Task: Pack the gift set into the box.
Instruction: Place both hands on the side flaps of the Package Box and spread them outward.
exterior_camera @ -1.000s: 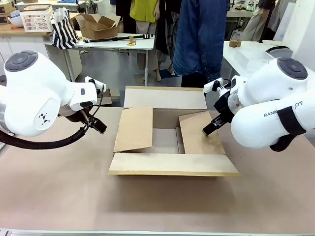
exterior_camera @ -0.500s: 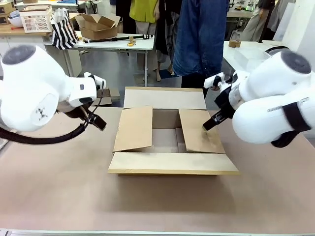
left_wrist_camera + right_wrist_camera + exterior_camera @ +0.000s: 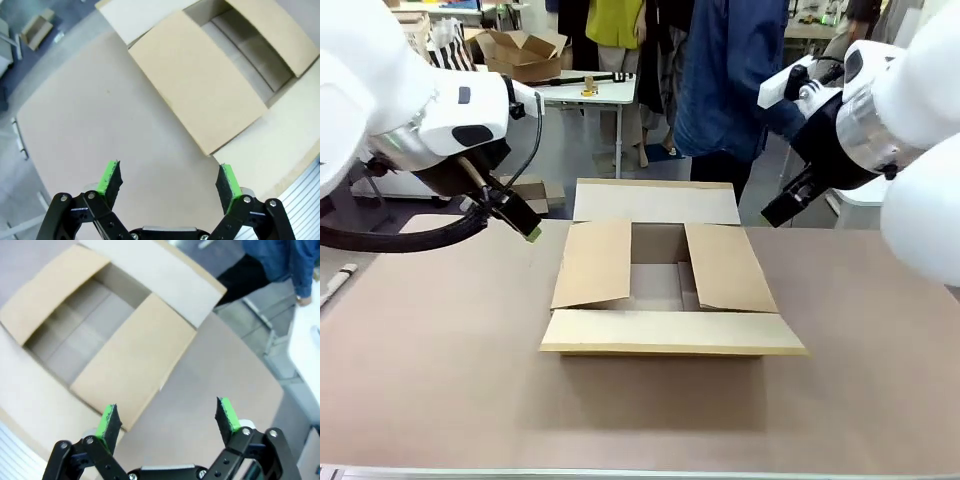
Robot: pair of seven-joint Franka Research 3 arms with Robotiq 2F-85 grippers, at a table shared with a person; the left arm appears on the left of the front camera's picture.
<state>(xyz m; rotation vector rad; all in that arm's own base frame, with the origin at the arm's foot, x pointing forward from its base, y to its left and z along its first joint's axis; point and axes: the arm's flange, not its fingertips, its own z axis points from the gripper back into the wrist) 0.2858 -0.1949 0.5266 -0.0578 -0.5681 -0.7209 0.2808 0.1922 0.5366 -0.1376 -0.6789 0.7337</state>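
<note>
The large brown cardboard box sits in the middle of the table with its front and back flaps folded outward and its side flaps inward; its inside looks bare. My left gripper hovers left of the box, above the table, and the left wrist view shows it open and holding nothing, with the box's left flap beyond it. My right gripper hangs to the right of the box's far right corner, raised off the table. In the right wrist view it is open and holding nothing, beside the right flap.
A person in a blue denim coat stands at the far side behind the box. A small ragged carton lies on a far table, another on the floor. The brown table top spreads wide in front.
Both arms have risen and drawn back from the box. The right gripper lifted off the right flap and moved up and to the right. The left gripper shifted upward.
</note>
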